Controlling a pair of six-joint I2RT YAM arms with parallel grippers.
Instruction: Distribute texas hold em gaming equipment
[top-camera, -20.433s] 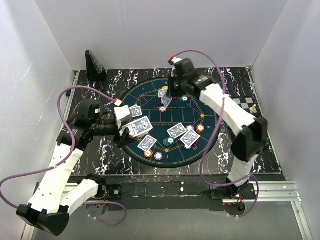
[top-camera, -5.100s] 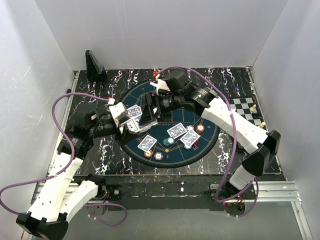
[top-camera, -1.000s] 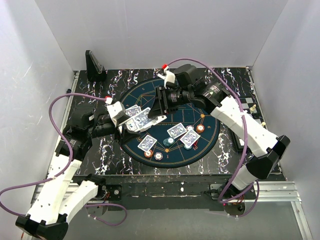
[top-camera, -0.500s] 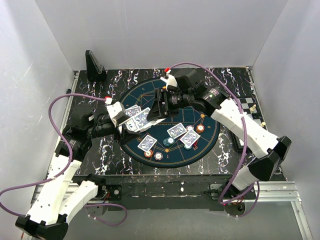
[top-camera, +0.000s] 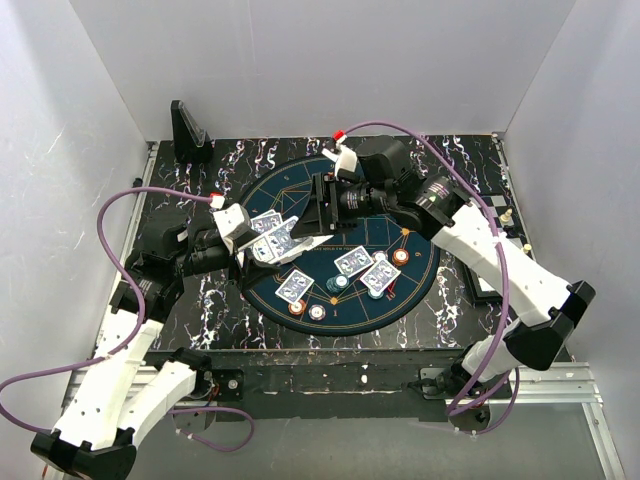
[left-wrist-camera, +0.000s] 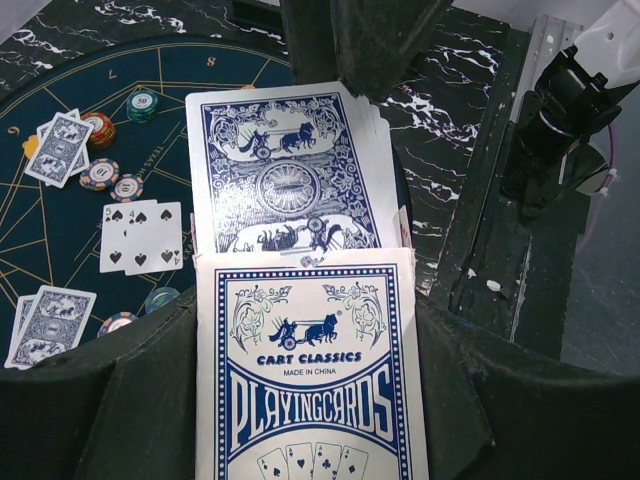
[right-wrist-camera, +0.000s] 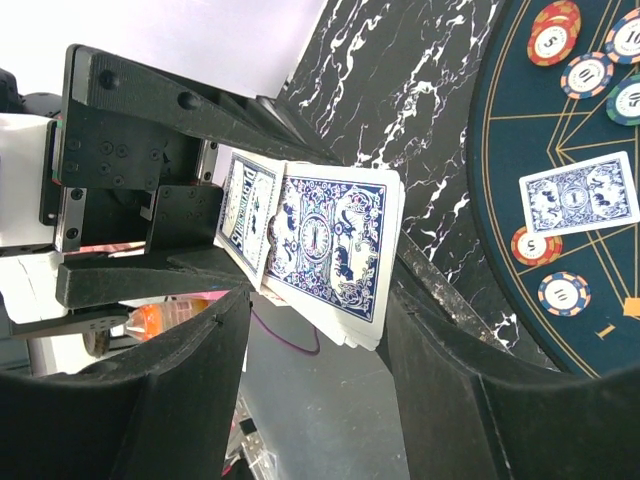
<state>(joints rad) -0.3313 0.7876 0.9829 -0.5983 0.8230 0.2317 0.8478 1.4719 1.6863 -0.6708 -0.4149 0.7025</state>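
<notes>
My left gripper (top-camera: 258, 250) is shut on a blue-white playing card box (left-wrist-camera: 305, 370), held above the left edge of the round dark mat (top-camera: 365, 300). A deck of cards (left-wrist-camera: 285, 175) with blue patterned backs sticks out of the box's far end. My right gripper (right-wrist-camera: 315, 300) is open, one finger on each side of that protruding deck (right-wrist-camera: 335, 240), with a gap on one side. Several cards lie on the mat, face-down pairs (top-camera: 292, 287) and a face-up pair (left-wrist-camera: 140, 238). Striped poker chips (top-camera: 400, 256) sit beside them. The triangular marker is not visible.
A black upright stand (top-camera: 188, 130) is at the table's back left corner. The chessboard (top-camera: 500, 212) at the right edge is mostly hidden by my right arm. White walls close in on three sides. Purple cables loop from both arms.
My right gripper's jaws have spread wider around the deck, and the right arm's elbow has swung outward to the right. The left arm and the box have not moved.
</notes>
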